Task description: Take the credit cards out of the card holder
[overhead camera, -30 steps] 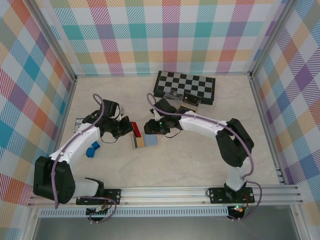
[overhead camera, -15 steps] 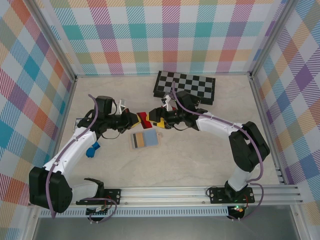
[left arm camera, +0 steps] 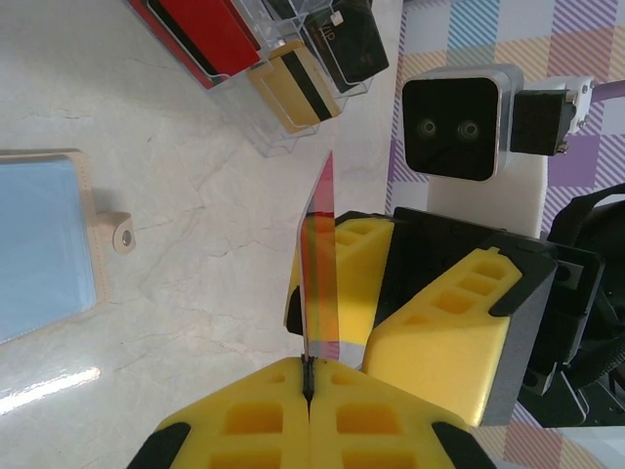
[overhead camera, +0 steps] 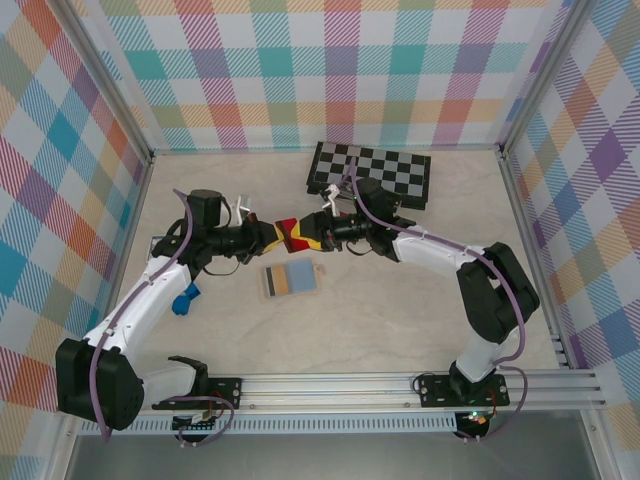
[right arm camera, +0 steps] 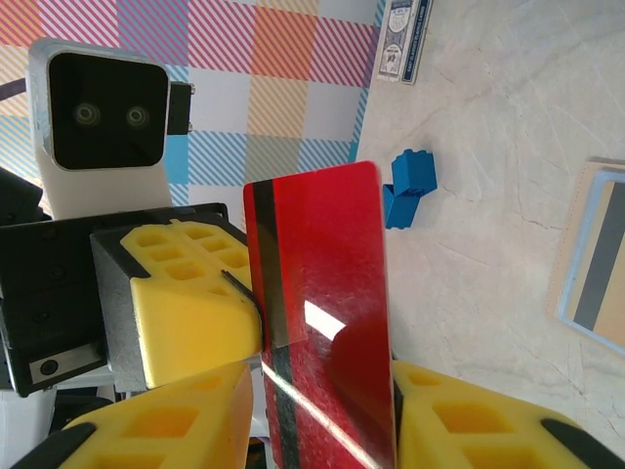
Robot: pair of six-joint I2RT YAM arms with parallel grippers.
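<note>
A red credit card (overhead camera: 288, 233) with a dark stripe hangs in the air between both arms, above the table. My left gripper (overhead camera: 272, 238) is shut on one edge of it; in the left wrist view the card (left arm camera: 320, 254) stands edge-on out of the closed pads (left arm camera: 310, 376). My right gripper (right arm camera: 322, 376) faces it from the right, its two yellow fingers lying against the card's (right arm camera: 317, 254) long edges. The light blue card holder (overhead camera: 291, 280) lies open on the table below, a tan and dark-striped card showing in its left panel.
A clear tray (left arm camera: 283, 59) holding red, tan and dark cards stands in front of the chessboard (overhead camera: 375, 170) at the back. A blue brick (overhead camera: 183, 300) and a playing-card box (overhead camera: 158, 245) lie at the left. Metal rails edge the table.
Both grippers rose from the card holder, the left carrying the red card. The right gripper swung round to face it and has closed in on the card's edges.
</note>
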